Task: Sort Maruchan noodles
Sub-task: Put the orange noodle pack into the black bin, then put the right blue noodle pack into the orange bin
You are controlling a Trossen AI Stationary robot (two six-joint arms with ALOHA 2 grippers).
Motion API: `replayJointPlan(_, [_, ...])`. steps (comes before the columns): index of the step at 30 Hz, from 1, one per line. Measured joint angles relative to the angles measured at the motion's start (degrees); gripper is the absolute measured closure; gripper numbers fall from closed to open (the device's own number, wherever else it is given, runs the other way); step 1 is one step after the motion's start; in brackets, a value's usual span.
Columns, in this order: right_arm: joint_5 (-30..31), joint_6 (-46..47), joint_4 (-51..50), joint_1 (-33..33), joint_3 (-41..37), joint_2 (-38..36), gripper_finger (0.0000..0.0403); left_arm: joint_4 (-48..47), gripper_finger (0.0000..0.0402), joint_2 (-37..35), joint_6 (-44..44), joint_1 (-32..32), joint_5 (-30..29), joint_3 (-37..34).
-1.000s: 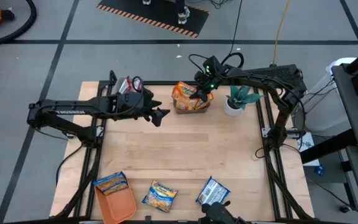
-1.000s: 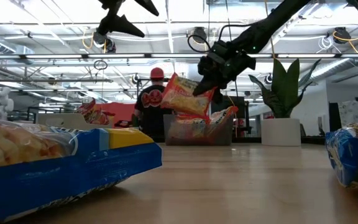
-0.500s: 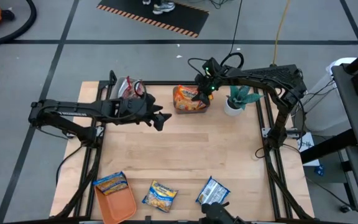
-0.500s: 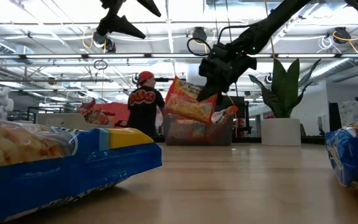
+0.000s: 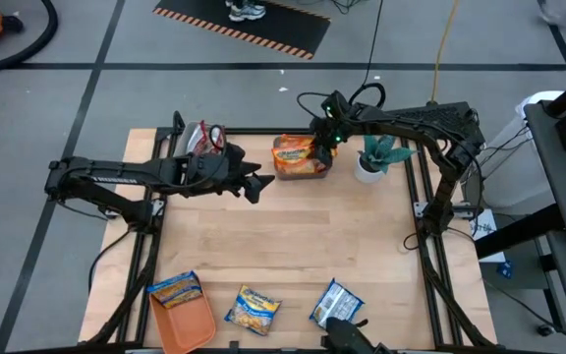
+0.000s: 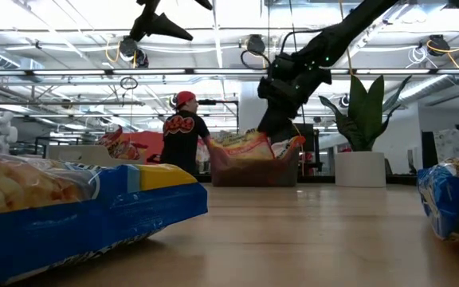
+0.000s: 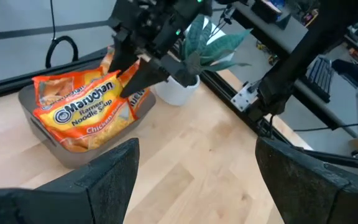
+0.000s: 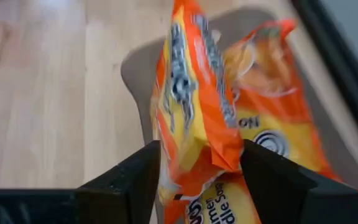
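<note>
Pale wood tabletop; right claw parted around crinkly orange packet; left claw spread, empty

Counter: broad bare wood in the middle, open to passage. Far edge: grey bin heaped with orange packets, right pincer directly over it; potted plant just beside bin; left pincer near bin's other side. Near edge: orange tray, loose packets.

noodle packets in the bin at the far edge (plant beside), three packets along the near edge
</note>
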Motion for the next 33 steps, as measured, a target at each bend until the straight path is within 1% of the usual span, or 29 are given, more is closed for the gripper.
replayJointPlan(5, [0.8,1.8,-0.2,0.0,0.0,-3.9,0.0186,0.0,0.0080,0.0,-0.4,-0.4,-0.3,0.0])
replayJointPlan(10, [4.7,1.9,-4.1,0.4,0.0,-10.1,0.0187,0.0,0.0080,0.0,1.7,-1.3,-0.3,0.0])
replayJointPlan(15, [4.9,7.9,-10.0,1.7,0.0,-17.5,0.0187,-0.6,0.0080,0.0,5.7,-1.7,-0.1,0.0])
replayJointPlan(18, [5.3,12.9,-13.7,4.3,0.0,-22.0,0.0188,-0.7,0.0080,0.0,6.6,-1.7,2.4,0.0])
replayJointPlan(23, [10.8,22.4,-19.2,12.8,0.0,-29.4,0.0188,-0.8,0.0080,0.0,5.8,-3.0,4.2,0.0])
replayJointPlan(28, [18.4,34.9,-23.2,24.8,0.0,-35.1,0.0188,-2.8,0.0080,0.0,5.8,-5.6,4.3,0.0])
replayJointPlan(33, [23.9,47.3,-25.5,37.3,0.0,-38.1,0.0188,-7.1,0.0080,0.0,5.7,-8.6,4.2,0.0])
